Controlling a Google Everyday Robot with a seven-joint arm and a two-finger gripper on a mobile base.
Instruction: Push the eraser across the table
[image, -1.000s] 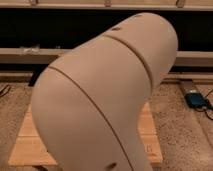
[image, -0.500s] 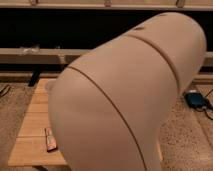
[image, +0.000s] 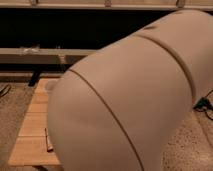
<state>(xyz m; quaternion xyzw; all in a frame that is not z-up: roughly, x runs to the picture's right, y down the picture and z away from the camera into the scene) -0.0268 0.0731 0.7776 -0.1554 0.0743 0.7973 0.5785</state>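
Observation:
My arm's large beige shell (image: 135, 100) fills most of the camera view. The gripper is not in view. The table (image: 32, 127), with a light wooden plank top, shows only as a strip at the lower left. A small dark bar with a reddish edge, which looks like the eraser (image: 48, 140), lies on the planks near the front left. It sits right at the edge of the arm shell, which partly hides it. The rest of the tabletop is hidden behind the arm.
A pale rounded object (image: 50, 85) sits at the table's far left edge. A low shelf or bench (image: 35, 54) runs along the dark back wall. Speckled floor (image: 10, 115) lies to the left of the table, and cables (image: 204, 106) lie at the right.
The arm shell has swung to the right and closer to the camera, uncovering the table's left strip and the dark bar. The bar has stayed in place over the last half second.

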